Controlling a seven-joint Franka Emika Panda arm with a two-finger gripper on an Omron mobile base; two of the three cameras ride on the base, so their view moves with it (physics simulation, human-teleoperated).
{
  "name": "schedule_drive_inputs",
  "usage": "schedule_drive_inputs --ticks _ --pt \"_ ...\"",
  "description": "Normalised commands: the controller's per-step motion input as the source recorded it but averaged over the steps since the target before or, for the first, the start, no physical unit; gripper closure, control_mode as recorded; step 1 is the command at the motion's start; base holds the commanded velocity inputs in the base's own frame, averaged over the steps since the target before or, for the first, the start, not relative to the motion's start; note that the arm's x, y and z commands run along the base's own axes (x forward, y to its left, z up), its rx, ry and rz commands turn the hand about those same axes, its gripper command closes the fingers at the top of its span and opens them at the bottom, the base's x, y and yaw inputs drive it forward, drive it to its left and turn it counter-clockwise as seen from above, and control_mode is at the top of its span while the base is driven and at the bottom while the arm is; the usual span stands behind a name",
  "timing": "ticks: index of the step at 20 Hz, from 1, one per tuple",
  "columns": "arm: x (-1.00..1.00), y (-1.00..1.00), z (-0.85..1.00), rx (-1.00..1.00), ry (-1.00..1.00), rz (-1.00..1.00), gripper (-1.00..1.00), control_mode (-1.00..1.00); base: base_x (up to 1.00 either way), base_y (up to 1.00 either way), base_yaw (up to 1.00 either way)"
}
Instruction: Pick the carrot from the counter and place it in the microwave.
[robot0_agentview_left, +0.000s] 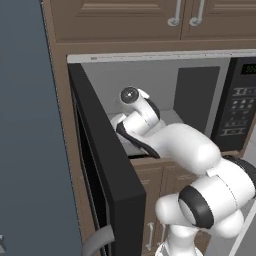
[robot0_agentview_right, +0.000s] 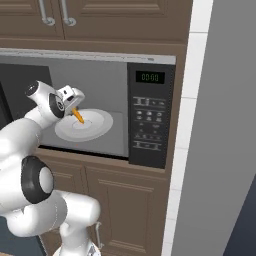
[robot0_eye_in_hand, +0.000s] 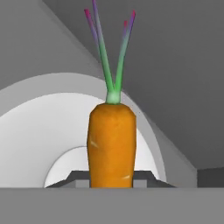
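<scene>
The microwave (robot0_agentview_right: 100, 107) stands open, its black door (robot0_agentview_left: 107, 165) swung out to the left with the grey handle (robot0_agentview_left: 97, 241) at its lower edge. The arm (robot0_agentview_left: 175, 145) reaches into the grey cavity. The gripper (robot0_agentview_right: 76, 106) sits inside the microwave, above the left part of the white plate (robot0_agentview_right: 97, 125), and is closed on the carrot (robot0_agentview_right: 79, 116). In the right base view the carrot slants down from the gripper toward the plate, its free end over the plate's inner ring; whether it touches the plate cannot be told.

In the hand view the carrot (robot0_eye_in_hand: 111, 144) stands between the two dark fingertips (robot0_eye_in_hand: 72, 178), thick end away from the hand, with thin green stalks tipped purple fanning out beyond it. The plate (robot0_eye_in_hand: 39, 131) lies behind the carrot, and the cavity's grey walls rise past it.

The button panel (robot0_agentview_right: 149, 122) is at the microwave's right, its display (robot0_agentview_right: 150, 77) reading in green digits. Brown cabinets (robot0_agentview_right: 115, 17) are above the microwave, and more are below it. A pale wall (robot0_agentview_right: 220, 125) stands to the microwave's right.
</scene>
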Motion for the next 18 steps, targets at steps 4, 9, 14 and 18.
schedule_drive_inputs --ticks 4,9,14,18 --pt "0.14 0.00 -0.31 -0.02 0.10 0.10 1.00 -1.00 0.00 0.00 0.00" --pt "0.06 0.00 -0.27 0.00 0.11 0.08 1.00 -1.00 0.00 0.00 0.00" --pt "0.07 0.00 -0.20 0.00 0.11 0.05 1.00 -1.00 0.00 0.00 0.00" --pt "0.10 -0.01 -0.12 0.00 0.05 0.04 1.00 -1.00 0.00 0.00 0.00"
